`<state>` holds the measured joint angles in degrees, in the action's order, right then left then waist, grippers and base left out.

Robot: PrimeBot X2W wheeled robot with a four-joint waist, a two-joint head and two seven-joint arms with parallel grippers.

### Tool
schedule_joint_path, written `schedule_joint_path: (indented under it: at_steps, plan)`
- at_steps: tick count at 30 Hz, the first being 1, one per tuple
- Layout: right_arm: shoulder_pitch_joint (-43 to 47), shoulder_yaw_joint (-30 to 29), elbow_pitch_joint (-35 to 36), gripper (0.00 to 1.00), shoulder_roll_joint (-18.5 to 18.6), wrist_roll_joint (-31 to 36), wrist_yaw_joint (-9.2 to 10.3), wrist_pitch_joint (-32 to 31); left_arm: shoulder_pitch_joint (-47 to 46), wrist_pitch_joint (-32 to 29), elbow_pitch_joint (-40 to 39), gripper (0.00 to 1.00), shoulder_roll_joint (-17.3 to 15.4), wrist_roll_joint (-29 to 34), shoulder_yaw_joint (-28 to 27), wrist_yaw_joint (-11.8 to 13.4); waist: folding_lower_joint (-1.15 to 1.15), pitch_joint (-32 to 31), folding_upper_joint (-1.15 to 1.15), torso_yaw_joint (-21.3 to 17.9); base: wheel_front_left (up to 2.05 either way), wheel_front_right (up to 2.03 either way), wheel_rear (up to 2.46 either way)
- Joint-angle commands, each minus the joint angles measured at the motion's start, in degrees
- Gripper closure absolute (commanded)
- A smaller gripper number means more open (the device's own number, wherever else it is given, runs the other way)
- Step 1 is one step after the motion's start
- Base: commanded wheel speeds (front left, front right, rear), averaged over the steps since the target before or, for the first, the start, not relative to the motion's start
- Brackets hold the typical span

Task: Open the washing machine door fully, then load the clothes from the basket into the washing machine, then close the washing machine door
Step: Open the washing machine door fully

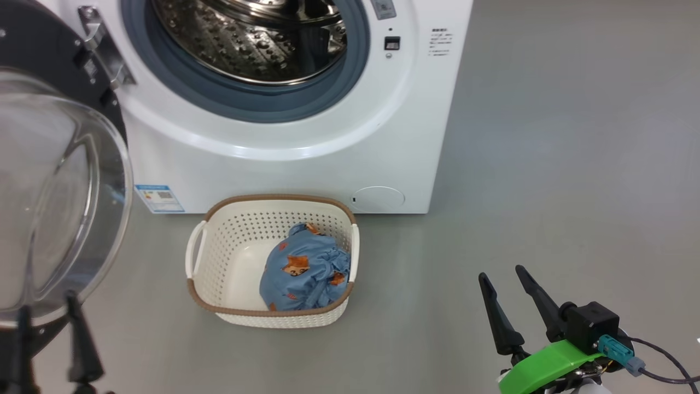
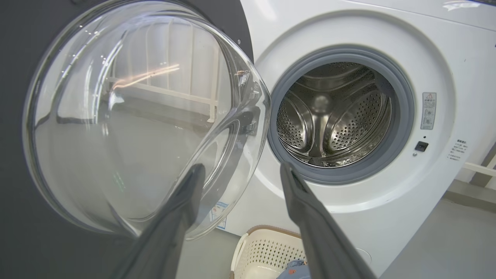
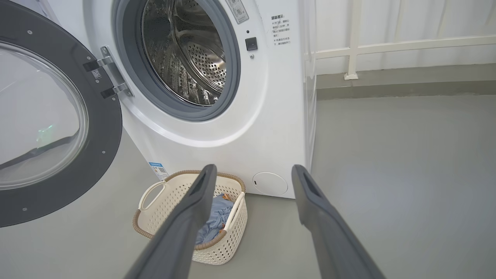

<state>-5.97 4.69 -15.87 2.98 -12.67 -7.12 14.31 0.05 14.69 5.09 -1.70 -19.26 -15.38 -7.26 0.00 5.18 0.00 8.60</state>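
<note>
The washing machine (image 1: 306,164) stands with its steel drum (image 2: 333,116) exposed. Its door (image 1: 49,191) is swung open to the left, the clear glass bowl bulging toward me. On the floor in front sits the cream basket (image 1: 246,230), and the blue fox-print clothes (image 1: 306,268) lie in its right half. My left gripper (image 1: 46,305) is open at the door's lower edge, and in the left wrist view its fingers (image 2: 242,167) frame the bowl's rim. My right gripper (image 1: 502,275) is open and empty, to the right of the basket and apart from it.
Grey floor (image 1: 547,164) stretches to the right of the machine. A white railing (image 3: 387,46) above a low step (image 3: 387,89) runs behind it. A round flap (image 1: 378,197) and a blue sticker (image 1: 159,198) mark the machine's lower front.
</note>
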Motion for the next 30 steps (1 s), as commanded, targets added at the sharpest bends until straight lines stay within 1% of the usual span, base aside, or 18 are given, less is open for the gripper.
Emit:
schedule_joint_path:
  at_steps: [1,2,5,13,18,26,30]
  plan:
    - [-0.72,1.43,1.79,0.00,-0.10,0.64,-0.36,0.69,0.00,0.30,-1.90,0.00,-1.20,1.56,-0.90,0.19,0.00,-0.32,0.00,-0.94,0.00,0.00,0.00]
    - [-0.81,1.61,2.12,0.00,-0.10,1.08,-0.36,0.69,0.54,0.30,-2.19,0.00,-1.20,3.23,0.11,0.16,0.00,-0.43,0.00,-1.40,0.00,0.00,0.00]
    - [-0.87,1.90,3.03,0.00,-0.10,1.78,-0.36,0.69,1.68,0.30,-2.54,0.00,-1.19,4.02,2.49,0.13,0.00,-0.69,0.00,-2.65,0.00,0.00,0.00]
    - [-0.29,2.71,5.13,0.00,-0.10,2.40,-0.36,0.69,3.65,0.30,-3.68,0.00,-1.19,4.50,6.41,0.25,0.00,-2.16,0.00,-5.82,0.00,0.00,0.00]
    - [0.51,2.57,6.05,0.00,-0.10,3.13,-0.36,0.69,4.95,0.30,-3.65,0.00,-1.19,6.43,7.56,0.12,0.00,-3.11,0.00,-7.09,0.00,0.00,0.00]
    - [1.59,2.40,6.68,0.00,-0.10,3.85,-0.36,0.69,6.86,0.30,-3.98,0.00,-1.18,5.97,8.37,0.02,0.00,-4.20,0.00,-8.25,0.00,0.00,0.00]
    - [1.98,2.22,6.75,0.00,-0.10,3.79,-0.36,0.69,7.69,0.30,-4.45,0.00,-1.18,6.39,7.78,-0.02,0.00,-4.73,0.00,-8.46,0.00,0.00,0.00]
